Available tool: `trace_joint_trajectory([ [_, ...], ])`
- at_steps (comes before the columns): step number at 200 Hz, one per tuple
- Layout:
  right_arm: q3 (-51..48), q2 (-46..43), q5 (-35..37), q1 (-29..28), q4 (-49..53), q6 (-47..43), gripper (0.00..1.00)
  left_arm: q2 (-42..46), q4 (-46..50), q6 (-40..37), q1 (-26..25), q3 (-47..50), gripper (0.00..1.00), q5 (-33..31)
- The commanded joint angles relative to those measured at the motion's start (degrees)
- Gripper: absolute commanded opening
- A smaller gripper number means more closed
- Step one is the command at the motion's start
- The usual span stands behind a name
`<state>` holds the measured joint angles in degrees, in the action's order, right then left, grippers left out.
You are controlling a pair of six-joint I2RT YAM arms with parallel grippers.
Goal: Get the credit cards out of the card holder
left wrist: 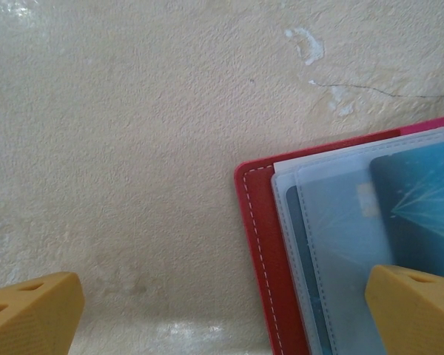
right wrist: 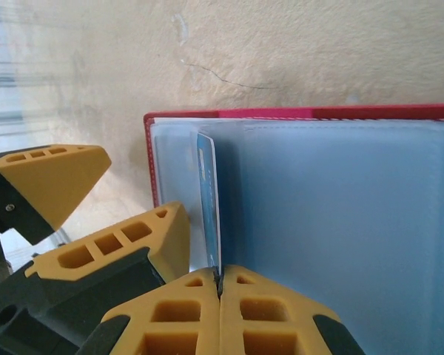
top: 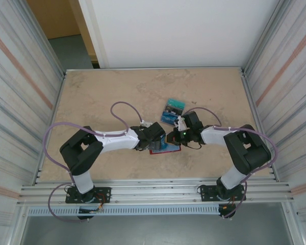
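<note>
The right hand [right wrist: 220, 279] was fully closed. Its 2 pads were pinched on the near end of a blue card [right wrist: 206, 192], which ran edge-on straight ahead of the fingertips with its far end at the grey-blue pockets. Ahead and to the right of that hand lay the card holder [right wrist: 296, 113], spread open on the bench [right wrist: 296, 52], its red rim on the side furthest from the fingers.

The step in hand looked like drawing this card free. Done well, the pull would run straight back along the card's own plane, slow and without twist. The grip sat on a narrow strip of the card, so any sideways lean could let it slip or bend. The soft pocket might also cling and drag the whole holder along unless something pinned it down.

The left hand [left wrist: 222, 296], just to the left of the right one, was spread as wide as it goes and held nothing. Its right finger [left wrist: 414, 310] hung over the pocket side of the holder and its left finger over bare bench. Whether either pressed down could not be told.

Beyond both hands, further up the bench, 3 loose cards [top: 175, 105], 1 teal, 1 dark and 1 blue, lay together, clear of the holder.
</note>
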<state>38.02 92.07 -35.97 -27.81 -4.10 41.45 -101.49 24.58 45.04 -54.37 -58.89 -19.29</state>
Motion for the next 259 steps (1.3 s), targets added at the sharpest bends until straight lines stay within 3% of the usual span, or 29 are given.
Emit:
trace_joint_trajectory([
  [1, 0.39, -2.39, 5.16, 0.47, 7.49, -3.4, 0.0, -1.16, 3.81, -0.2, 0.47, 2.29, 0.99, -0.42],
  [127, 10.37, -10.25, 16.73, 0.19, 24.55, -15.82, 0.0, 1.23, 5.17, -4.76, 2.33, 0.37, 0.99, -5.35],
  [165, 15.8, -10.93, 21.12, 0.0, 28.26, -22.37, 0.0, 2.62, 4.79, -5.36, 2.17, 0.07, 0.99, -4.15],
  [204, 20.3, -10.87, 26.89, -0.57, 28.46, -30.61, 0.0, 6.54, 3.0, -5.26, 1.74, 1.09, 0.99, -1.93],
  [259, 25.77, -9.73, 28.48, -0.58, 25.96, -39.89, 0.0, 12.94, 0.26, -4.96, 1.61, 4.6, 0.99, -2.14],
])
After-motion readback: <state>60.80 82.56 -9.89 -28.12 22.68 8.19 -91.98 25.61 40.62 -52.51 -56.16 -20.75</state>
